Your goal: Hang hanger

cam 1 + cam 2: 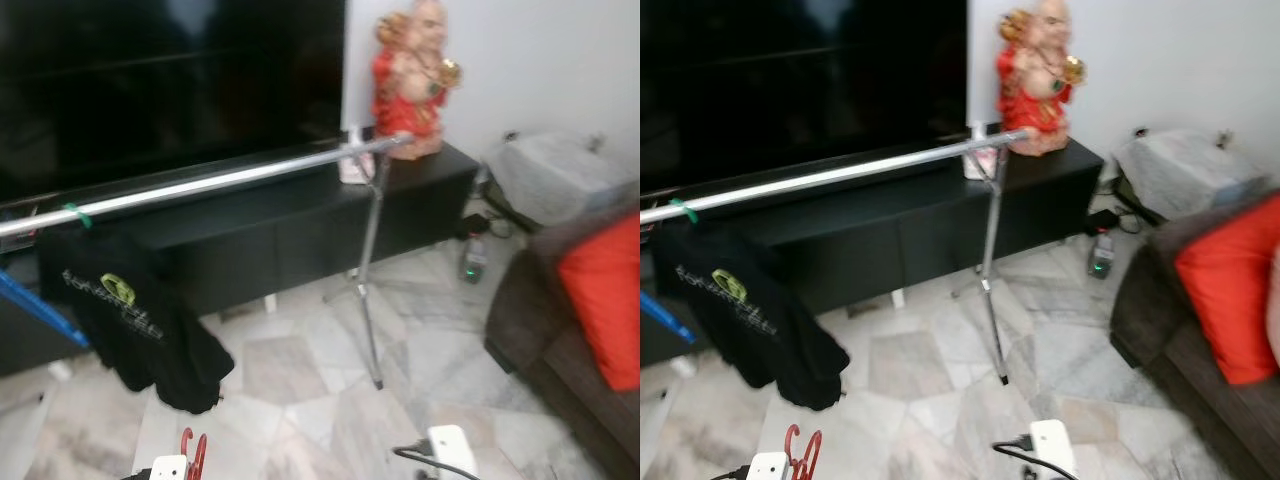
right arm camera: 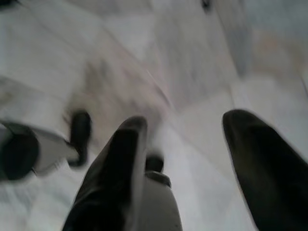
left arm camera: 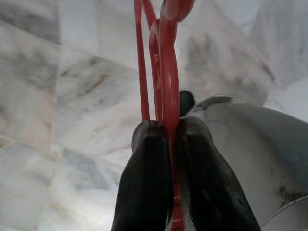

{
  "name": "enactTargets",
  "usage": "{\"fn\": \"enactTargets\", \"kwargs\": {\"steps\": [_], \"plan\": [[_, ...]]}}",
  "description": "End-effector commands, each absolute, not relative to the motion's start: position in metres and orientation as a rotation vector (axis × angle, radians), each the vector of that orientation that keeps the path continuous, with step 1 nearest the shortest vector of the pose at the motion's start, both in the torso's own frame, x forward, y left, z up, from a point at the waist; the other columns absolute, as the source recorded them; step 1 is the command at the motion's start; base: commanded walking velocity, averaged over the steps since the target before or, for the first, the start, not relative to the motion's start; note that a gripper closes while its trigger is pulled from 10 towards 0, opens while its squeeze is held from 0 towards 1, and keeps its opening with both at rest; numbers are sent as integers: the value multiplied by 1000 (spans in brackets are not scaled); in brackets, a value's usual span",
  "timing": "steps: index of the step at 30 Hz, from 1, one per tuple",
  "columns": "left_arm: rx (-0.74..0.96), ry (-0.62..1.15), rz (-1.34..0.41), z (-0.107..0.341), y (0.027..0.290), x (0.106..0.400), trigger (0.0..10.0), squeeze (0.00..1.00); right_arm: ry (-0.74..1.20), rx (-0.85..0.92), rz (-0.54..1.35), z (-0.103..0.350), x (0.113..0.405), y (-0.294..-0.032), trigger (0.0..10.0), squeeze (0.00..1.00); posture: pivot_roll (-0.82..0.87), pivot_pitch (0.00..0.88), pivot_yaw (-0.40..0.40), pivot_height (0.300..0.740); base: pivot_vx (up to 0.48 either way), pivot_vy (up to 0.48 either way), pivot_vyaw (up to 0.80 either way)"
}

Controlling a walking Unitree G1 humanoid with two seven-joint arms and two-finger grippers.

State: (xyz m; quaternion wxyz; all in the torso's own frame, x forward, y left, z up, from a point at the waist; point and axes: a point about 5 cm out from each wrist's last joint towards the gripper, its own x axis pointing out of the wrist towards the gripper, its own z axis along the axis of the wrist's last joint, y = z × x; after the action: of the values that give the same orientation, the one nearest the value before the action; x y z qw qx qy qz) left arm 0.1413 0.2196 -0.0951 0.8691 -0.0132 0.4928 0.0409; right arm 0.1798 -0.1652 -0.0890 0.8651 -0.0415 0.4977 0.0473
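My left gripper (image 3: 169, 139) is shut on a red plastic hanger (image 3: 163, 62), held low over the marble floor; its red hook (image 1: 192, 452) pokes up at the bottom of the left eye view beside my left wrist (image 1: 168, 468). A chrome clothes rail (image 1: 210, 183) on a tripod stand (image 1: 368, 270) runs across in front of me. A black T-shirt (image 1: 130, 310) hangs from the rail's left part on a green hanger hook (image 1: 78, 215). My right gripper (image 2: 192, 144) is open over the floor, holding nothing; its wrist (image 1: 452, 448) sits at the bottom right.
Behind the rail stand a black TV cabinet (image 1: 300, 220), a large dark screen (image 1: 170, 80) and a red and gold statue (image 1: 412, 75). A dark sofa with a red cushion (image 1: 605, 300) is on the right. A blue hanger hangs at the left.
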Motion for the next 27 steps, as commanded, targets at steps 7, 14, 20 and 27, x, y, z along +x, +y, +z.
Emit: {"fn": "enactTargets", "kwargs": {"steps": [7,14,20,27], "plan": [[-35,1011,77,-94,213,148,10000,0,1062,-103,67,-91,173,-177,10000,0,3,0,-2,740,332,0,800],[-34,1011,80,-94,213,147,10000,0,1071,-112,77,-92,172,-175,10000,0,4,0,-9,740,327,0,772],[-22,1008,87,-94,214,147,10000,0,1068,-91,67,-92,172,-175,10000,0,3,0,-10,740,98,0,101],[-27,1011,92,-94,216,145,10000,0,1061,-77,61,-92,172,-173,10000,0,3,0,-9,740,0,0,0]]}}
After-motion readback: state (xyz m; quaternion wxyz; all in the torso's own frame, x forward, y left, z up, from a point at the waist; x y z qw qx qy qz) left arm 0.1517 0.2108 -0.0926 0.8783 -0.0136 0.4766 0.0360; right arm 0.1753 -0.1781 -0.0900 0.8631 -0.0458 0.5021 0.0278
